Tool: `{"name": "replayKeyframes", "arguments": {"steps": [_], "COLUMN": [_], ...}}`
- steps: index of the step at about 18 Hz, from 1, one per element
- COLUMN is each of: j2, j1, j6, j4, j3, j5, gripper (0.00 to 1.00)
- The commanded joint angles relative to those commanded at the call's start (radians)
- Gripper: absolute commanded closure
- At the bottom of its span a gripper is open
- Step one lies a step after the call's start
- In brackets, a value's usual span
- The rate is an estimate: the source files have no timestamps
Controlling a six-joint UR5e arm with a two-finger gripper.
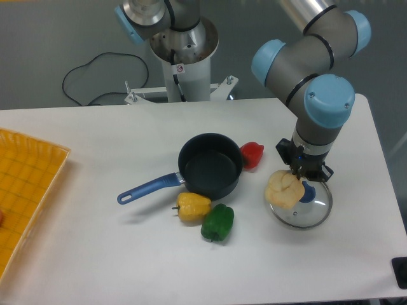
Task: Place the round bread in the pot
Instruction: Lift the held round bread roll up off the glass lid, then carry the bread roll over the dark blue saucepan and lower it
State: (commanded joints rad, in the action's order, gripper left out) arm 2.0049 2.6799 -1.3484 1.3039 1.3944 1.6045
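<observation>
The pot point(210, 165) stands near the middle of the white worktop point(114, 254), its blue handle pointing toward eight o'clock. A red pepper point(252, 154) touches it at three o'clock; a yellow pepper point(193, 207) and a green pepper point(218, 222) lie at six. Farther toward four o'clock, the end effector point(299, 178) appears to grip the round bread point(283, 189) above the glass lid point(308, 210).

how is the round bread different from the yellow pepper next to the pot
The bread is pale cream and lumpy; the yellow pepper is bright yellow and glossy. The bread sits under the gripper, over the glass lid; the pepper lies on the table beside the pot. Both look similar in size.
</observation>
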Motion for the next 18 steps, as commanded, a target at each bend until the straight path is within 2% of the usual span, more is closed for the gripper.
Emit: {"name": "replayKeyframes", "arguments": {"steps": [7,9,12,18], "j2": [-0.002,0.0,-0.014,-0.121], "j1": [0.0,-0.003,-0.017,-0.047], "j6": [0.0,0.002,0.003,0.002], "j4": [-0.008,-0.029,-0.087,-0.113], "j3": [0.015,0.026,0.07,0.213], "j5": [-0.003,-0.003,-0.005,-0.015], "gripper": [1.0,1.0,1.0,1.0]}}
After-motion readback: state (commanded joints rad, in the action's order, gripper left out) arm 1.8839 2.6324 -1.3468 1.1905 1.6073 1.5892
